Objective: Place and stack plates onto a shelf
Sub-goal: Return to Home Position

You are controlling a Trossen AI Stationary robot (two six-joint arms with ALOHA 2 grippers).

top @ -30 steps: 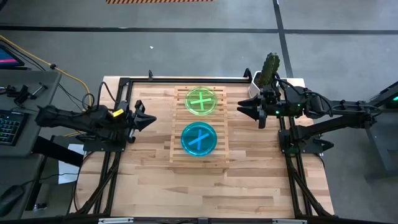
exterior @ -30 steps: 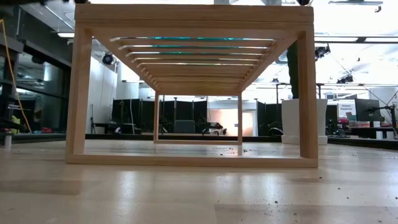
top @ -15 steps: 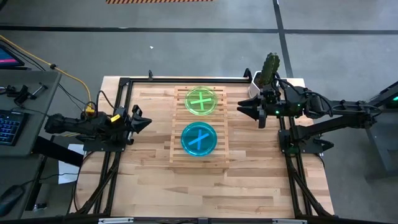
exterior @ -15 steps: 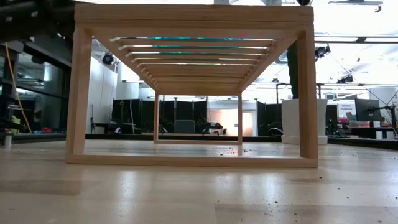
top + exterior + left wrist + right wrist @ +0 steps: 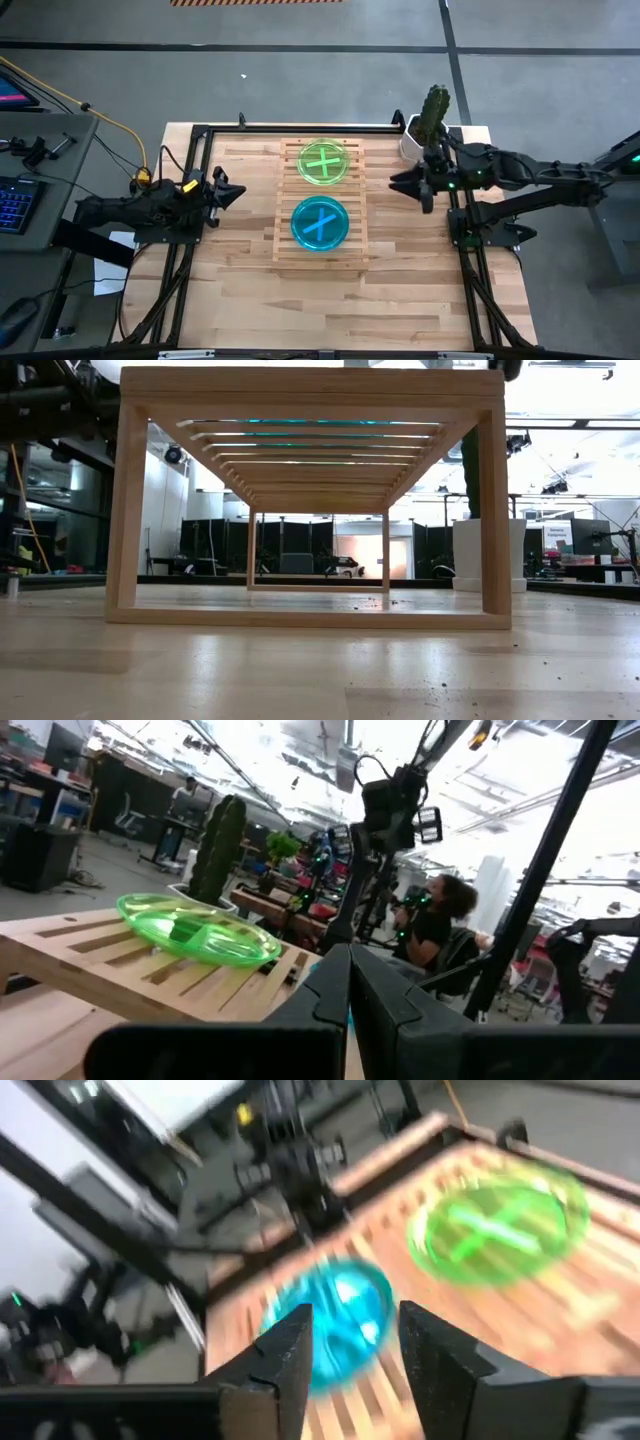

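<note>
The light-wood slatted shelf [image 5: 320,248] stands mid-table; in the low view the shelf [image 5: 310,390] fills the picture. On its top slats rest a lime green plate [image 5: 323,162] at the far end and a cyan blue plate [image 5: 320,222] at the near end, each showing crossed bright stripes. The green plate [image 5: 195,928] and blue plate [image 5: 335,1315] also show in the wrist views. My left gripper [image 5: 232,190] hovers left of the shelf, shut [image 5: 350,982]. My right gripper [image 5: 398,182] hovers right of the shelf, open [image 5: 355,1345]. Neither holds anything.
A cactus in a white pot [image 5: 428,125] stands at the far right corner, close behind my right arm. Black frame rails [image 5: 190,260] run along both table sides. Bare table lies near of the shelf. A person [image 5: 435,920] sits in the room beyond.
My left arm has sunk lower, still left of the shelf. My right gripper has shifted slightly toward the near and right edges. Both plates have stayed put on the shelf.
</note>
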